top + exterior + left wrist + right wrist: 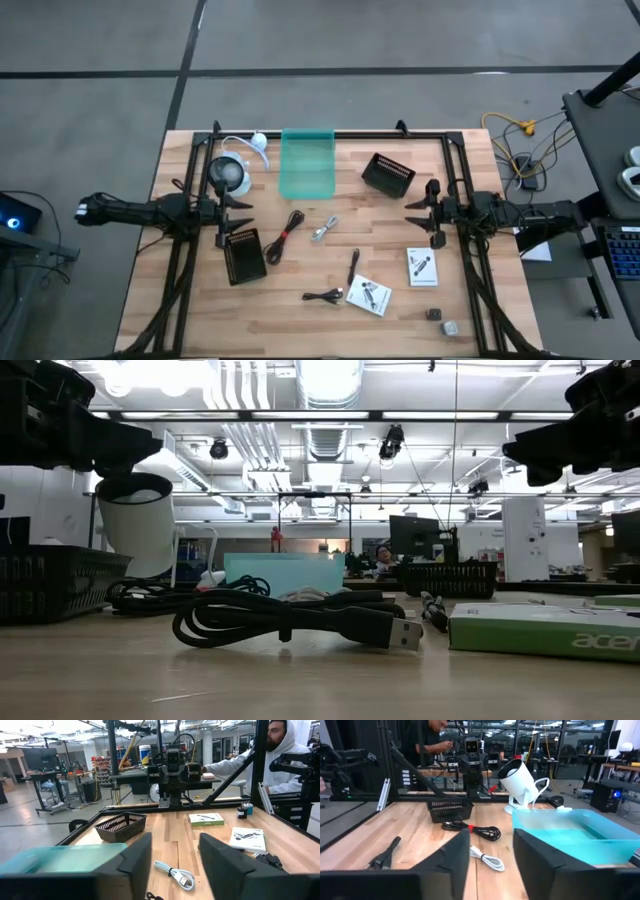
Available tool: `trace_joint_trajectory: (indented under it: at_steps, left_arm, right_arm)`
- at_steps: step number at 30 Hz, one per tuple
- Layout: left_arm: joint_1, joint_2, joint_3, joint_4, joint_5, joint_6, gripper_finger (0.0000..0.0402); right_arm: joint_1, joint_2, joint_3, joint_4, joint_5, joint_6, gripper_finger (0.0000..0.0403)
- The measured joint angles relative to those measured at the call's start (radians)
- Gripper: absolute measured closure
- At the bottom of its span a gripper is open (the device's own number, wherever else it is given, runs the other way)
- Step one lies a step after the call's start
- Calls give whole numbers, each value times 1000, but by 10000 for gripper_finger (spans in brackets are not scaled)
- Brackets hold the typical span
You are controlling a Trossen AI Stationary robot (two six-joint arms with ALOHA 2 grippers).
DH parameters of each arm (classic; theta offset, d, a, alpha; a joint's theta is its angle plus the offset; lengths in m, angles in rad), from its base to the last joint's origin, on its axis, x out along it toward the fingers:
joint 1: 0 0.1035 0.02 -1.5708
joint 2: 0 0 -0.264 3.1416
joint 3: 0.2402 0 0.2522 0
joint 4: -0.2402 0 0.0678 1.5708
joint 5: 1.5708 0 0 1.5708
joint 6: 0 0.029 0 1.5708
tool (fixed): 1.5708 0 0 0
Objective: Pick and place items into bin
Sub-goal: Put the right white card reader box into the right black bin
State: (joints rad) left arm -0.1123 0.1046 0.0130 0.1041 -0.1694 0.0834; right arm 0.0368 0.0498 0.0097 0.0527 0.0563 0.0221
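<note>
The items lie on the wooden table between my arms. They are a black cable with red [285, 237] [472, 828], a silvery-white cable [324, 229] [175, 874], a black pen-like stick [354, 267], a second black cable [323, 295] [290, 622], two white printed boxes [368, 294] [422, 267] and two tiny grey blocks [442, 320]. The teal bin [307, 162] [575, 835] stands at the far middle. My left gripper [222, 210] [175, 865] hovers open at the table's left. My right gripper [432, 213] [491, 860] hovers open at the right. Neither touches anything.
A black mesh basket [388, 174] [121, 826] sits right of the bin, and another [245, 255] lies near my left gripper. A white lamp-like device [228, 175] [520, 780] stands at the far left. A black frame [330, 133] rims the table. A person in a hoodie [270, 755] sits beyond the table.
</note>
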Motion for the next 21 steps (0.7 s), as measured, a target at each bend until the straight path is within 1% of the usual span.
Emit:
trace_joint_trajectory:
  at_steps: [3, 5, 7, 9, 11, 13, 14, 18, 21]
  left_arm:
    - [0, 12, 4, 59, 4, 0, 216]
    - [0, 21, 14, 105, 7, 1, 208]
    - [0, 34, 29, 117, 31, 1, 206]
    - [0, 52, 40, 131, 96, 1, 206]
    - [0, 71, 40, 177, 191, 1, 205]
    - [0, 96, 22, 290, 274, 24, 205]
    - [-1, 111, 13, 347, 293, 35, 205]
    - [0, 177, 7, 523, 290, 57, 205]
    - [0, 219, 20, 540, 290, 57, 205]
  right_arm:
    - [0, 0, 0, 40, 0, 1, 228]
    - [0, 0, 2, 70, 0, 3, 218]
    - [0, 0, 17, 80, 0, 5, 215]
    - [0, 0, 38, 84, -2, 6, 214]
    - [0, 0, 57, 81, -5, 5, 216]
    - [0, 3, 75, 79, -17, 10, 220]
    - [0, 8, 87, 79, -29, 20, 221]
    - [0, 58, 152, 51, -39, 83, 229]
    - [0, 124, 221, -54, -30, 125, 231]
